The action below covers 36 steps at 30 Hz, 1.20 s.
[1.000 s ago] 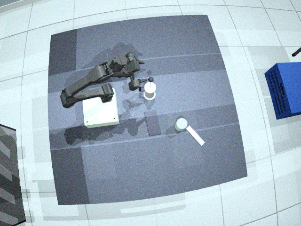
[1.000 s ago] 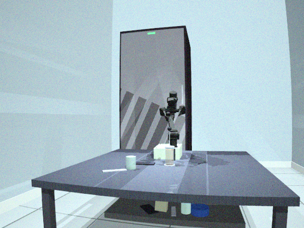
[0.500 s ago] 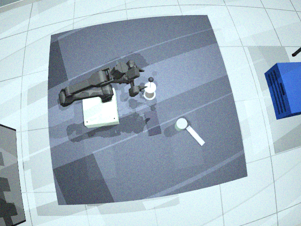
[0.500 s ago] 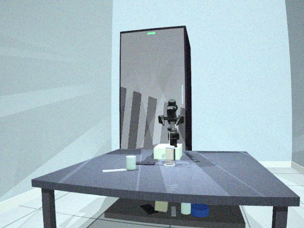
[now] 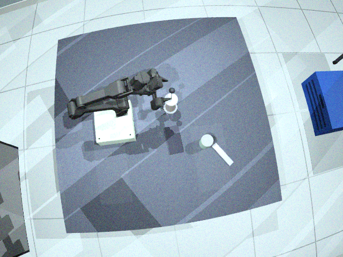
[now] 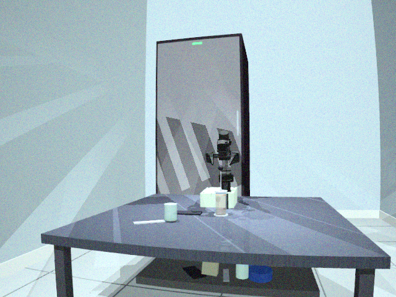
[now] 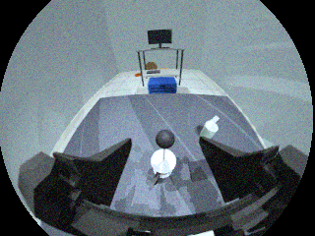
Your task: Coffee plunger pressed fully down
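Observation:
The coffee press (image 5: 170,107) (image 6: 221,205) stands upright on the table, a clear body with brown contents. Its white lid (image 5: 172,99) (image 7: 163,163) is on top, and a thin rod (image 6: 220,180) rises high from it to a dark round knob (image 5: 171,90) (image 6: 220,167) (image 7: 164,139). The plunger is up. My gripper (image 5: 168,89) (image 6: 223,163) (image 7: 165,141) is open and empty, high over the lid. Its fingertips stand on either side of the knob's line, with the knob close by the gap, slightly below the tips in the exterior view. The press's handle is mostly hidden in the top view.
A pale green cup (image 5: 207,140) (image 6: 170,212) (image 7: 209,129) stands away from the press, with a white bar (image 5: 223,155) (image 6: 148,221) beside it. A flat dark slab (image 5: 173,140) (image 6: 190,213) lies nearer the press. The pale base box (image 5: 114,129) (image 6: 209,198) is behind the press.

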Motion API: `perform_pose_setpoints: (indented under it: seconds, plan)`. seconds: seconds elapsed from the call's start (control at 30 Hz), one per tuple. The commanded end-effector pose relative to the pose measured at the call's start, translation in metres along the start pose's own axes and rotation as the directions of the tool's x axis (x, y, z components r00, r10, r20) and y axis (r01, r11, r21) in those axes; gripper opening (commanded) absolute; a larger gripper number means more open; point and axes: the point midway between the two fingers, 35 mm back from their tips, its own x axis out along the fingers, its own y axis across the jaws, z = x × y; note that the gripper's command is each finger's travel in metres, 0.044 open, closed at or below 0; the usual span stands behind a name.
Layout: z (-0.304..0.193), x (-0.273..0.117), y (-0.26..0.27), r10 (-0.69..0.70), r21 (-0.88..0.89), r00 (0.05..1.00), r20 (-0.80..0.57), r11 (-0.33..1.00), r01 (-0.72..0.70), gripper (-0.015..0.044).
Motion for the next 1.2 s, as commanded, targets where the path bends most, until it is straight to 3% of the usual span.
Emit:
perform_pose_setpoints:
  seconds: [0.0, 0.37, 0.8, 1.17]
  plan:
    - [-0.002, 0.008, 0.000, 0.001, -0.003, 1.000, -0.006, 1.000, -0.001, 0.0440]
    - [-0.003, 0.023, 0.000, 0.001, -0.003, 1.000, -0.005, 1.000, -0.001, 0.0440]
    - [-0.003, 0.023, 0.000, 0.001, -0.003, 1.000, -0.005, 1.000, -0.001, 0.0112]
    - [-0.004, 0.024, 0.000, 0.001, -0.003, 1.000, -0.005, 1.000, -0.001, 0.0112]
